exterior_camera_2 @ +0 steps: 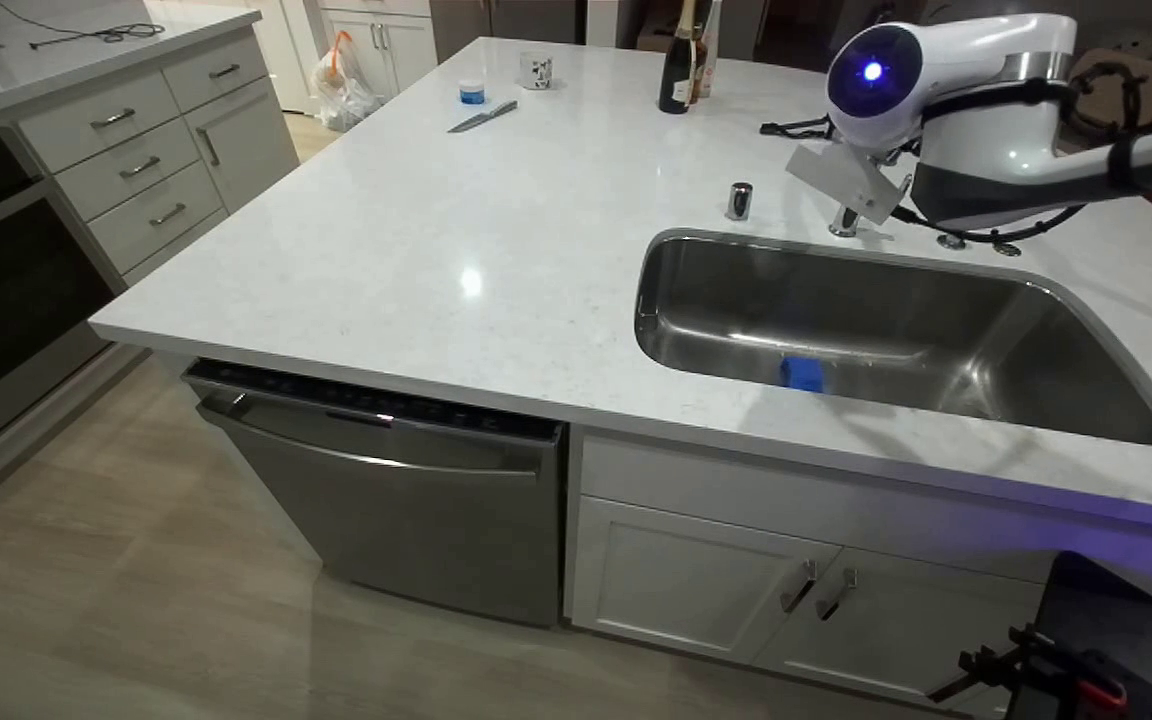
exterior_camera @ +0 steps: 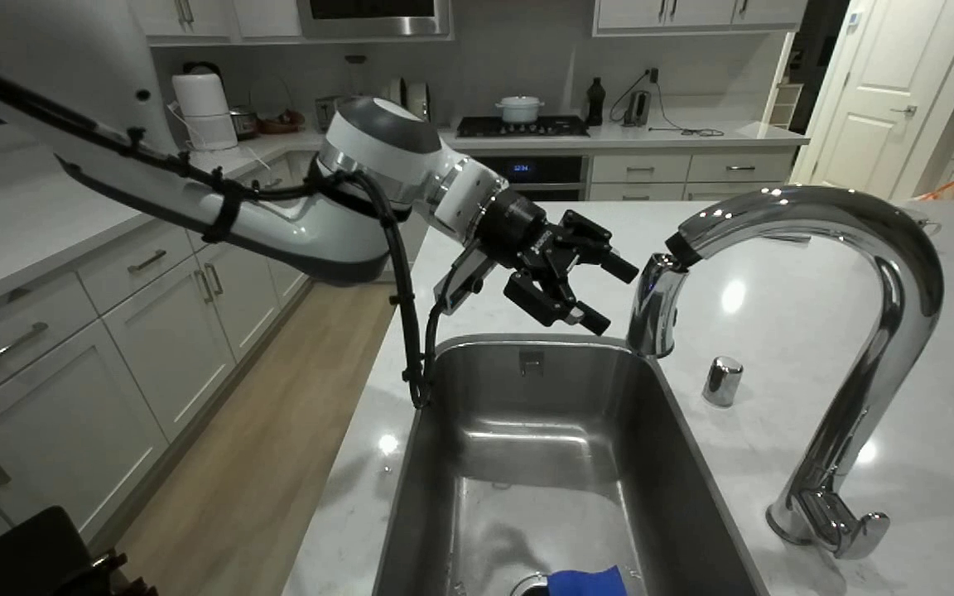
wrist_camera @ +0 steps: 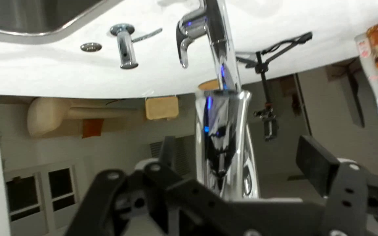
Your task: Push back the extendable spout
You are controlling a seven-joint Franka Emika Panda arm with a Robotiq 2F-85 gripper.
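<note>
One end effector [exterior_camera: 608, 295], spread wide and holding nothing, hangs just off the tip of the faucet [exterior_camera: 914, 290], where the extendable spout [exterior_camera: 656, 310] tilts out of line, and it is still opening, the next move being to back away from the spout, over the far end of the sink

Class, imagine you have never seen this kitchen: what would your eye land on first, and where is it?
The arched chrome faucet, standing on the white counter beside the sink, probably draws the eye first. Next comes the white robot arm, its open black gripper pointed toward the extendable spout at the faucet's end without holding it. A bright blue object lying in the sink also stands out.
</note>
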